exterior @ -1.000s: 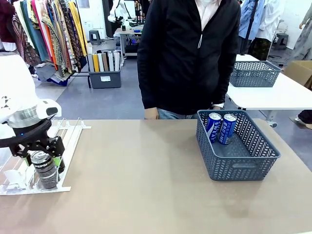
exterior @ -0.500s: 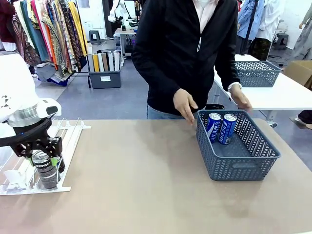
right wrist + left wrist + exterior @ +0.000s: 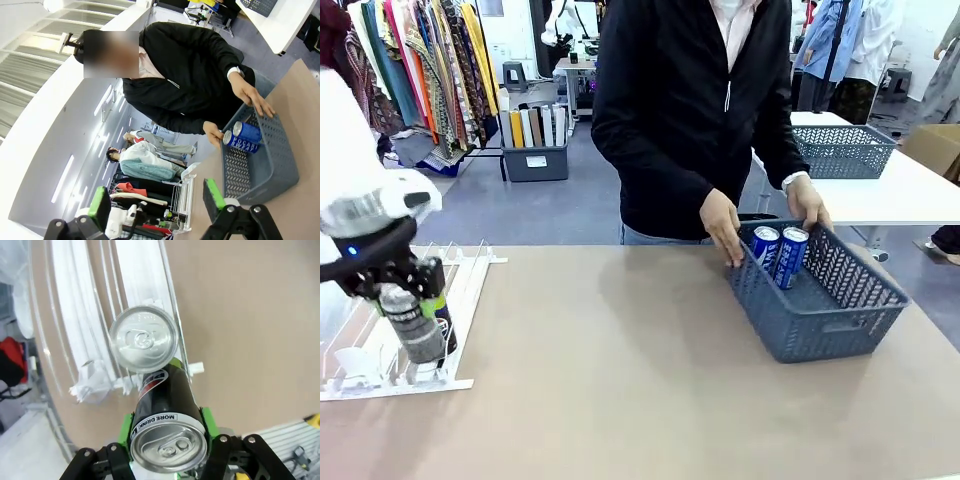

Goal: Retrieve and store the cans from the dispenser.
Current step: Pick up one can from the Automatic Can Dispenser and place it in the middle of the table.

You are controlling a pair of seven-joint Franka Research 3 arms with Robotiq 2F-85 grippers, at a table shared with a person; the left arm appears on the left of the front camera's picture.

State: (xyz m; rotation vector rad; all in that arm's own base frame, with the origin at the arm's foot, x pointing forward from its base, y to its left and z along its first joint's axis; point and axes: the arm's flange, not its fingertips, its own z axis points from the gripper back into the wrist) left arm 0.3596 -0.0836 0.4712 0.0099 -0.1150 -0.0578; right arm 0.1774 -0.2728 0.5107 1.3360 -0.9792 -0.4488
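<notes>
My left gripper (image 3: 412,300) is shut on a dark can (image 3: 413,328), tilted and raised a little over the low end of the white dispenser (image 3: 360,352). From the left wrist, that gripper (image 3: 167,436) has its green pads on a black Pepsi can (image 3: 165,405). A second can (image 3: 143,337) stands just beyond it on the dispenser rails (image 3: 75,295). Two blue cans (image 3: 778,255) lean in the grey mesh basket (image 3: 820,335). My right gripper (image 3: 156,200) is open with nothing in it, high above the table.
A person in a black jacket (image 3: 690,110) stands across the table with both hands (image 3: 720,225) on the basket's far rim. In the right wrist view the basket (image 3: 260,170) and blue cans (image 3: 245,137) show too. Bare tabletop (image 3: 610,370) lies between dispenser and basket.
My left gripper closed on the can and lifted it slightly from the dispenser. The person leaned in, took hold of the basket with both hands and shifted it.
</notes>
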